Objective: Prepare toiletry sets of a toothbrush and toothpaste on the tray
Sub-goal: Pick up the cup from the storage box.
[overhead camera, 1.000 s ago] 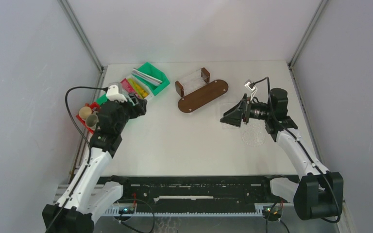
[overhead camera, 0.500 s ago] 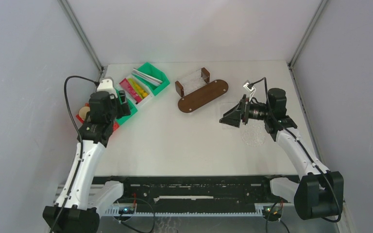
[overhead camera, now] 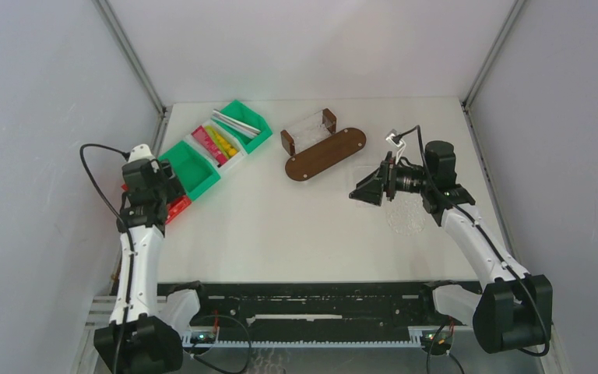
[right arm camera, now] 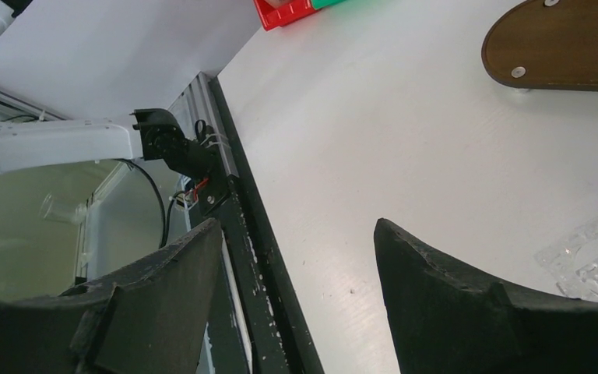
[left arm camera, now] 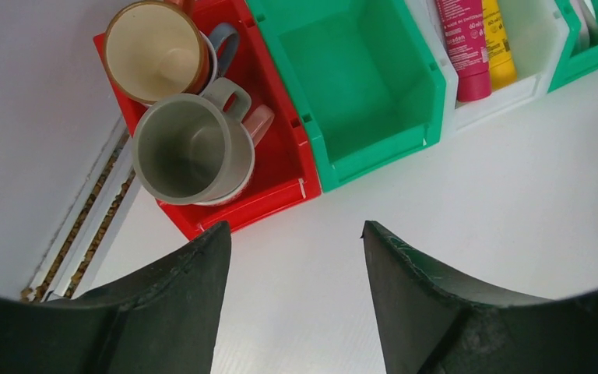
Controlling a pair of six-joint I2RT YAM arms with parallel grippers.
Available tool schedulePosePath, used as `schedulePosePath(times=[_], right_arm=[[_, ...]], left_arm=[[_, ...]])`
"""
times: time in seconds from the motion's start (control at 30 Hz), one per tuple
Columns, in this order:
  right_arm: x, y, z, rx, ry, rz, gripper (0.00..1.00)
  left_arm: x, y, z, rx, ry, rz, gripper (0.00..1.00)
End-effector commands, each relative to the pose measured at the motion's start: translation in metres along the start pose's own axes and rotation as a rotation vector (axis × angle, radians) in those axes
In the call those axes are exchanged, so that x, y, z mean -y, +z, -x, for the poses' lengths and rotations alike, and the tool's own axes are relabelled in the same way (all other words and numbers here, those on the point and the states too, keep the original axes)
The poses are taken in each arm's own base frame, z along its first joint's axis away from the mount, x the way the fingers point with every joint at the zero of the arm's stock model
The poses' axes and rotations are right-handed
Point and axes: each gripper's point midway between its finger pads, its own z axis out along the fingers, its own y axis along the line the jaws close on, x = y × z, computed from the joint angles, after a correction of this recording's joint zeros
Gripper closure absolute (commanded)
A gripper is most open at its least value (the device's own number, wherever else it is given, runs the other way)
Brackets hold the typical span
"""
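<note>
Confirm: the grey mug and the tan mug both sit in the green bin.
Not the green bin: the left wrist view shows the grey mug and the tan mug both sitting in the red bin beside it.

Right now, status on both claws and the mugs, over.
Left claw open, empty, above the red bin of mugs. Right claw open, empty, near the wooden tray. Grey mug untouched in bin. Nothing in the way.

Four bins [left arm camera: 358, 86], four mugs [left arm camera: 183, 152] in view, at least two tubes [left arm camera: 467, 39], one wooden tray [overhead camera: 325, 153]
</note>
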Motion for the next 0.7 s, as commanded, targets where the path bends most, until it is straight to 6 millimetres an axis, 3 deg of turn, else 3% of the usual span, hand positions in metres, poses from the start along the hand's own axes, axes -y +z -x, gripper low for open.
schedulePosePath(times=[0.0, 0.17, 0.37, 0.53, 0.67], right_arm=[[-0.008, 0.001, 0.018, 0.022, -0.091, 0.005, 0.2], [-0.008, 0.002, 0.017, 0.017, -0.095, 0.007, 0.21], [-0.007, 0.002, 0.016, 0.013, -0.1, -0.003, 0.21], [-0.007, 0.004, 0.015, 0.007, -0.097, 0.001, 0.21], [-0.007, 0.004, 0.015, 0.008, -0.102, 0.002, 0.21]], left_arm=[[0.003, 0.011, 0.022, 0.036, -0.067, -0.027, 0.33], [0.0, 0.034, 0.029, -0.035, -0.1, 0.007, 0.38], [-0.028, 0.045, 0.04, -0.033, -0.115, 0.153, 0.39], [-0.033, 0.057, 0.039, -0.037, -0.137, 0.127, 0.39], [-0.032, 0.076, 0.028, -0.102, -0.191, 0.046, 0.47]])
